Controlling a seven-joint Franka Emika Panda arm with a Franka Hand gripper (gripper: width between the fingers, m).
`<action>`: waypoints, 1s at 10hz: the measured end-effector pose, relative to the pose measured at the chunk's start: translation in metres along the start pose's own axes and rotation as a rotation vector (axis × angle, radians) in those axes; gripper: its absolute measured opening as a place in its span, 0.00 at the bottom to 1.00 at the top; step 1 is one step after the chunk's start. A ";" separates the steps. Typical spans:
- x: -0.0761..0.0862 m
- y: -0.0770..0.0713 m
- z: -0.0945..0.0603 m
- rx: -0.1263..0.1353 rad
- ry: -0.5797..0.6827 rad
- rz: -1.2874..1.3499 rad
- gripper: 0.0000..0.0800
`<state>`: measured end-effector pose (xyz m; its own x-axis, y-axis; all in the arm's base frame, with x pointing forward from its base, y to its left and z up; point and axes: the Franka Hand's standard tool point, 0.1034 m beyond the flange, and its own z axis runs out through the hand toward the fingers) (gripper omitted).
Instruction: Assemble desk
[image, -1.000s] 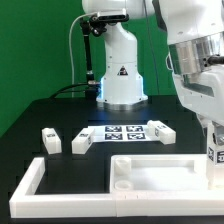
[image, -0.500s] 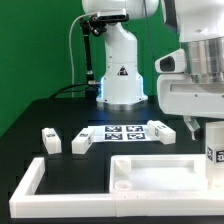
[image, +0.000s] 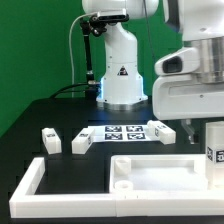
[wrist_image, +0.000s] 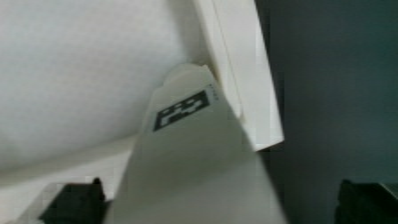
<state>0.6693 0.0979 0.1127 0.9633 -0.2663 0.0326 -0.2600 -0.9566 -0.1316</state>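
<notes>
The white rimmed tabletop (image: 150, 172) lies at the front of the table. One white tagged leg (image: 213, 148) stands upright at its corner on the exterior view's right. My gripper (image: 203, 128) is right above that leg, with the fingers on either side of it. In the wrist view the leg (wrist_image: 187, 150) with its tag runs between the two dark fingertips (wrist_image: 71, 203), which stand wide apart with a gap beside the leg. The gripper (wrist_image: 217, 205) is open. Three more legs lie loose: two (image: 50, 140) (image: 82, 142) on the exterior view's left and one (image: 158, 128) behind.
The marker board (image: 122, 132) lies flat behind the tabletop. A long white border rail (image: 28, 185) runs along the front on the exterior view's left. The robot's white base (image: 122, 75) stands at the back, with black cables beside it.
My wrist has turned about its vertical axis over the leg, mostly between the first two frames. The leg stays upright at the tabletop's corner. The loose legs have not moved.
</notes>
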 end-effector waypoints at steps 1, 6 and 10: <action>-0.002 -0.004 -0.001 -0.004 0.001 -0.132 0.81; -0.001 -0.001 0.000 -0.006 -0.002 0.074 0.44; 0.004 0.012 0.002 0.021 0.045 0.645 0.38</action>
<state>0.6703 0.0851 0.1090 0.6105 -0.7918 -0.0179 -0.7837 -0.6006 -0.1581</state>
